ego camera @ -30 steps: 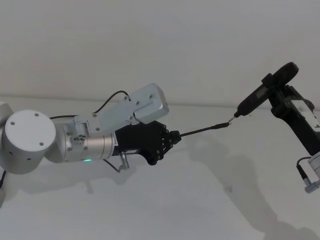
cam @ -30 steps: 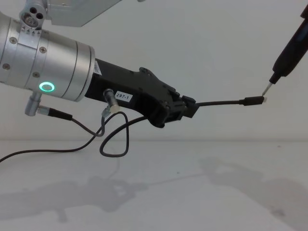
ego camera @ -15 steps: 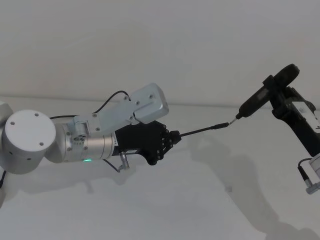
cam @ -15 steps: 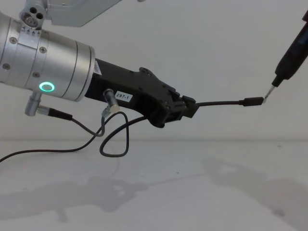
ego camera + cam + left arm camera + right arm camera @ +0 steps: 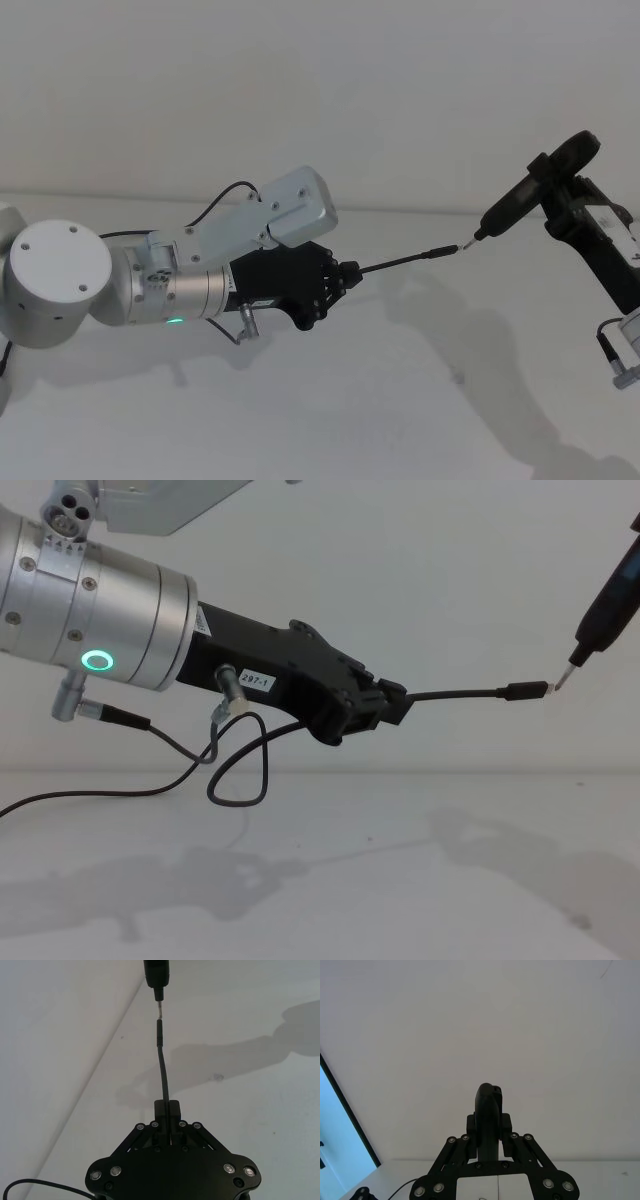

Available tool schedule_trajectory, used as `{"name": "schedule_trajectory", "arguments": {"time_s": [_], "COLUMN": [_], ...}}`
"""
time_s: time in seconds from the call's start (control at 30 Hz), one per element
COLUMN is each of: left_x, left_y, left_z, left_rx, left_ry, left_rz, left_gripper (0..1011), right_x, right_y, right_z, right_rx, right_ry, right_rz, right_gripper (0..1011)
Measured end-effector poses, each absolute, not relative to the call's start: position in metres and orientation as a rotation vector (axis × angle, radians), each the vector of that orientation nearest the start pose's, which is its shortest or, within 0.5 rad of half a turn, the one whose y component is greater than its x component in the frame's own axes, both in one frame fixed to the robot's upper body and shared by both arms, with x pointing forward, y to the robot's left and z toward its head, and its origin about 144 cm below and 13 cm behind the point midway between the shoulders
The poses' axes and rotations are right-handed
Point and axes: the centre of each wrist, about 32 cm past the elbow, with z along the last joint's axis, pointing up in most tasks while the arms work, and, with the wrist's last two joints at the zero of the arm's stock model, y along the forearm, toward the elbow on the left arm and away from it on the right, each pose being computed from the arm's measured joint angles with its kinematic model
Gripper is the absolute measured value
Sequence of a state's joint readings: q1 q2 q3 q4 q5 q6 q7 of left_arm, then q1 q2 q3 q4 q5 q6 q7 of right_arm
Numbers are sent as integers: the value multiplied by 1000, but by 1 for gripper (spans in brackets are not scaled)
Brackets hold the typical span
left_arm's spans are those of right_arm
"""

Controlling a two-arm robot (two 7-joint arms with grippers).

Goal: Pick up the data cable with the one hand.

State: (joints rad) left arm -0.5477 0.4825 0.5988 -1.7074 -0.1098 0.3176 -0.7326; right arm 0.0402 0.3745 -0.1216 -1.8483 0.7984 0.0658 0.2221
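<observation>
My left gripper point(image 5: 350, 272) point(image 5: 396, 702) point(image 5: 166, 1108), black with a "297-1" label, is shut on the data cable point(image 5: 410, 259) point(image 5: 455, 693) point(image 5: 163, 1067) and holds it in the air above the white table point(image 5: 330, 410). The thin black cable sticks out forward from between the fingers and ends in a slim plug point(image 5: 525, 690). My right gripper point(image 5: 558, 188) point(image 5: 489, 1132) is shut on a slim black tool point(image 5: 515, 205) point(image 5: 605, 605) point(image 5: 157, 971). The tool's metal tip stands a small gap off the plug's end.
A thin dark wire point(image 5: 238, 780) with a silver elbow connector point(image 5: 226, 706) loops under the left wrist and hangs toward the table. A plain white wall point(image 5: 320, 90) rises behind the table.
The right gripper with the tool has drifted slightly to the right, opening a small gap between the tool's tip and the plug. The left gripper and cable have stayed put.
</observation>
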Motion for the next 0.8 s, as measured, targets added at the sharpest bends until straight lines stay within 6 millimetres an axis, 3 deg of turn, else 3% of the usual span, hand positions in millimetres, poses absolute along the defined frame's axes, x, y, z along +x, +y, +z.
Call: {"name": "schedule_trajectory", "arguments": {"time_s": [0.8], "left_x": [525], "left_y": [184], "left_z": [1313], "left_rx": [430], "left_ry": [-381], "left_rz": [392], "left_gripper": [42], "right_x": [458], "right_y": [-268], "right_z": [1243], "right_rx": [442], "right_ry": [156], "right_rz": [-1045], "right_gripper": [268]}}
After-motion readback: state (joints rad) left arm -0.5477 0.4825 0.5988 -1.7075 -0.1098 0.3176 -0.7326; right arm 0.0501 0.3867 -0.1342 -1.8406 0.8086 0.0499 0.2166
